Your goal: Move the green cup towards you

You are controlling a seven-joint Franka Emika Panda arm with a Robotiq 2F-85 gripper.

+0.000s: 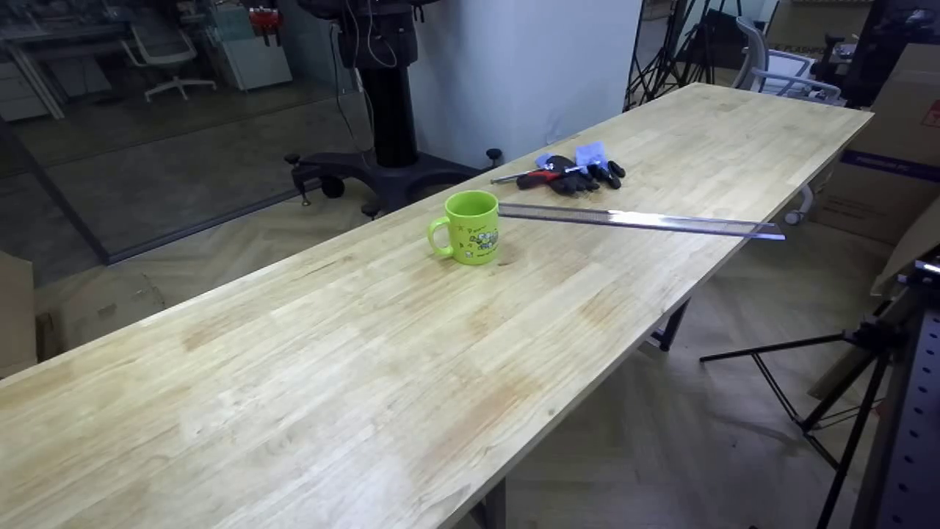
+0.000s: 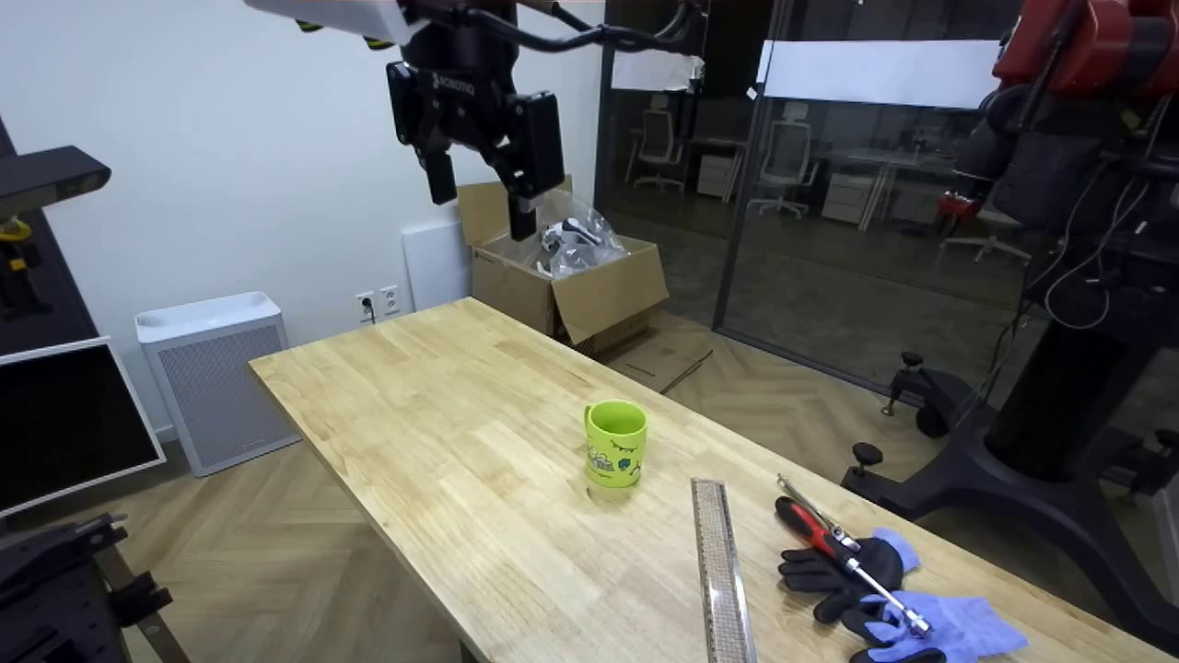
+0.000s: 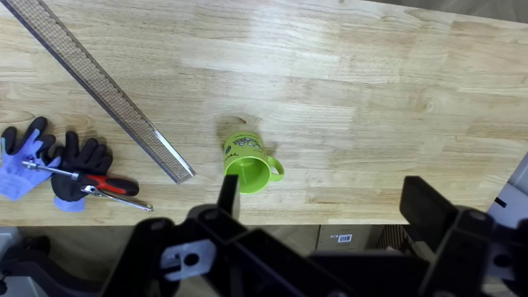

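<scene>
The green cup (image 1: 474, 234) is a lime-green mug with printed drawings. It stands upright on the wooden table (image 1: 316, 382) in both exterior views (image 2: 615, 453). In the wrist view the cup (image 3: 244, 150) is left of centre, its opening partly visible and its handle pointing right. My gripper (image 2: 482, 201) is high above the table in an exterior view, apart from the cup. In the wrist view my gripper (image 3: 322, 185) has its fingers wide apart with nothing between them. The left finger overlaps the cup's near rim in the picture. The gripper is out of the other exterior picture.
A long flat metal strip (image 2: 720, 566) lies near the cup; it also shows in the wrist view (image 3: 103, 93). Beyond it lie dark and blue gloves (image 2: 843, 571) and a red-handled ratchet tool (image 2: 815, 529). A cardboard box (image 2: 562, 276) stands behind the table end.
</scene>
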